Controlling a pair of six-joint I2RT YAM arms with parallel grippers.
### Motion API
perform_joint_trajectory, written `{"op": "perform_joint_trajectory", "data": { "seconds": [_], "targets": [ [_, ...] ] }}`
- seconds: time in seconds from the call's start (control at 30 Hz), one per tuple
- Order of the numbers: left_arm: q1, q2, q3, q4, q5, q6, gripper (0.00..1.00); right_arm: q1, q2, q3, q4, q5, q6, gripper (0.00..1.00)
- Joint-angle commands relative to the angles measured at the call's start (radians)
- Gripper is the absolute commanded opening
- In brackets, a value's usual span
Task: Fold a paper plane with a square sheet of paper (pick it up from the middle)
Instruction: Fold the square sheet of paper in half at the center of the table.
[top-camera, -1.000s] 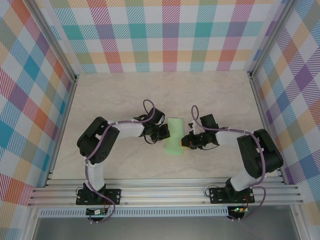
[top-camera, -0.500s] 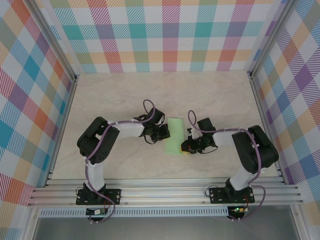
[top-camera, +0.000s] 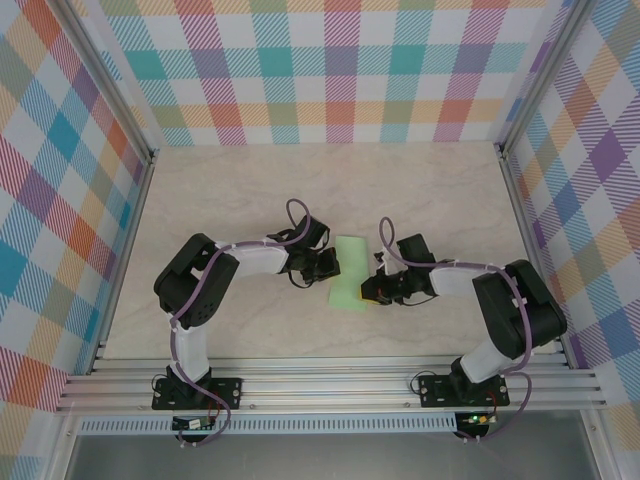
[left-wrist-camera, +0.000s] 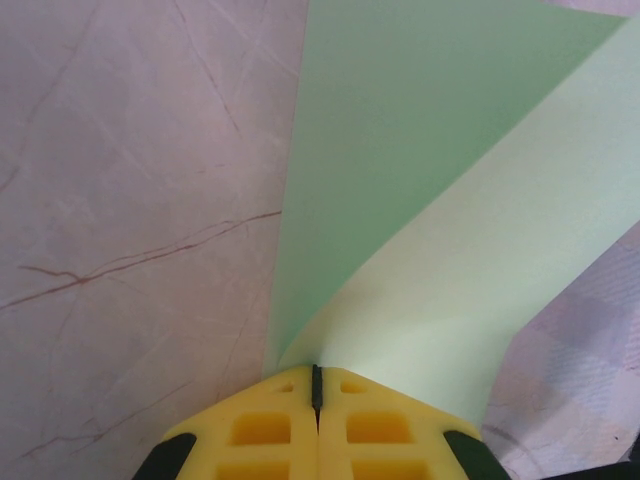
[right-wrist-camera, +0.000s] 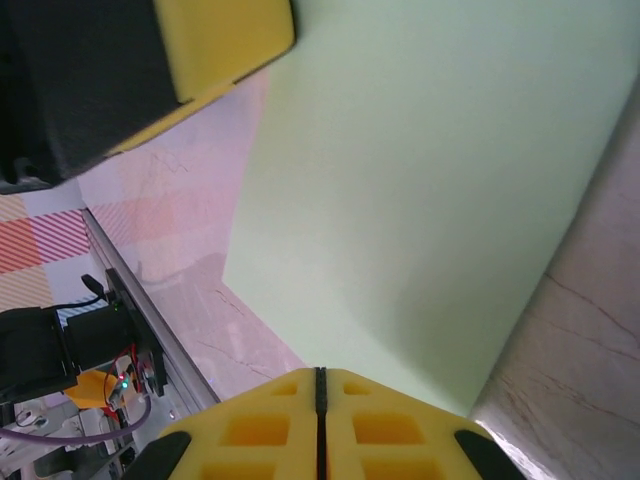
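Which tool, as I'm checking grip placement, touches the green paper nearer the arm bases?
The right tool, at the paper's near right corner; the left tool grips midway along its left edge.

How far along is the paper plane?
Done: the sheet looks doubled over into a narrow strip, and the left wrist view shows two layers. In hand: only the left gripper is shut on it; the right gripper, shut but empty, presses along the opposite side. Left: no pointed nose or wing folds yet, so most of the folding remains.
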Motion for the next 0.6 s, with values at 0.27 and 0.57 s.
{"op": "perform_joint_trajectory", "data": {
  "seconds": [0.27,0.57],
  "targets": [
    [-0.016,0.044,-0.021,-0.058,0.001,0.019,0.00,0.024,0.042,-0.039,-0.034,0.077,-0.023,0.08],
    [-0.016,0.046,-0.023,-0.058,0.002,0.019,0.00,0.046,-0.023,0.005,-0.040,0.029,-0.019,0.08]
  ]
}}
